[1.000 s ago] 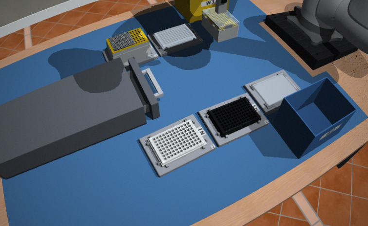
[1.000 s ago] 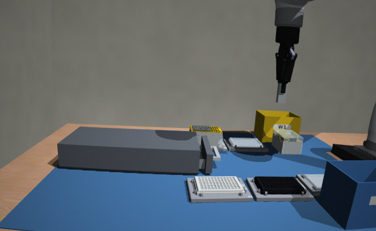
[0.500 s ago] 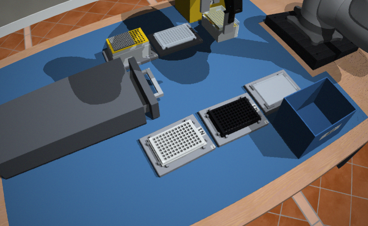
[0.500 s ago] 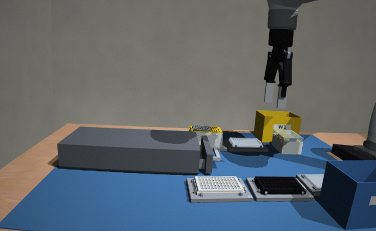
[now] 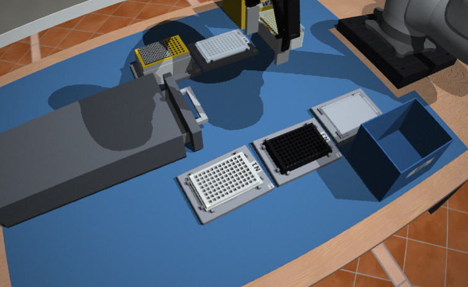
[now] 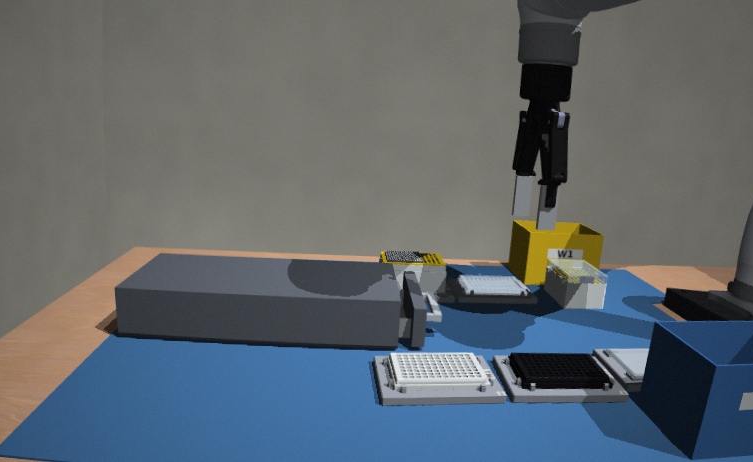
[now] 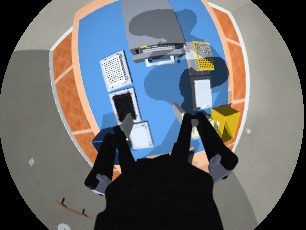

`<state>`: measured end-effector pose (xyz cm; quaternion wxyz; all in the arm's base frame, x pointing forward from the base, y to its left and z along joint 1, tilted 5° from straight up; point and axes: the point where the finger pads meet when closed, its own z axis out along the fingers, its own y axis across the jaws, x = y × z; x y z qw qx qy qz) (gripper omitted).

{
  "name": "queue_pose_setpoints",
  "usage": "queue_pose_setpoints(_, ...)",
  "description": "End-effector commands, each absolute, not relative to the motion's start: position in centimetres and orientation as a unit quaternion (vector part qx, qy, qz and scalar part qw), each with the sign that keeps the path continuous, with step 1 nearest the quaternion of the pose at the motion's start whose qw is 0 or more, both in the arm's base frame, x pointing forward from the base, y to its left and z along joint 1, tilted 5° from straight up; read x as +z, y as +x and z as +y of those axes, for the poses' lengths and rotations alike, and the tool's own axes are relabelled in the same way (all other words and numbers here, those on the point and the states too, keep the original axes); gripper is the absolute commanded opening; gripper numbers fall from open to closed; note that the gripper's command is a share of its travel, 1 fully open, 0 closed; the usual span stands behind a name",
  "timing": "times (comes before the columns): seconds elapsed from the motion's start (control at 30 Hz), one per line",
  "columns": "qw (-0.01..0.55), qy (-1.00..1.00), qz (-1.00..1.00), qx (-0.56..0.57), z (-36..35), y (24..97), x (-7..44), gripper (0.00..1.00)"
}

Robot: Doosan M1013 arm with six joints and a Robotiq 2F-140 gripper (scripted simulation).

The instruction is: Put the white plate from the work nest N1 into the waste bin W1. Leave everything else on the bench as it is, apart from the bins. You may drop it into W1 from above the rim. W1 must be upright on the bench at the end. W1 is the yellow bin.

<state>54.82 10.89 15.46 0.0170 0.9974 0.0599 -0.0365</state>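
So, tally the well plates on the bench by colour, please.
White: 1, in nest N1
Black: 1, in the next nest
Pale grey: 1, on the dark holder at the back
Total: 3

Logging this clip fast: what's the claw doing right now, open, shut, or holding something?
Claw: open, holding nothing, above the open blue mat; the white gridded plate sits in its grey nest.

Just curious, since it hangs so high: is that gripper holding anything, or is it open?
Open and empty. The gripper has its fingers spread apart above the blue mat, nothing between them.
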Motion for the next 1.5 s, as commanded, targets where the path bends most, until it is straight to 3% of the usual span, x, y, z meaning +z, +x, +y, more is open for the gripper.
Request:
queue_pose_setpoints(0.0, 0.017, 0.997, 0.060, -0.037, 11.7, 55.7, 15.0, 0.70)
queue_pose_setpoints(1.47, 0.017, 0.997, 0.060, -0.037, 22.1, 65.9, 9.3, 0.70)
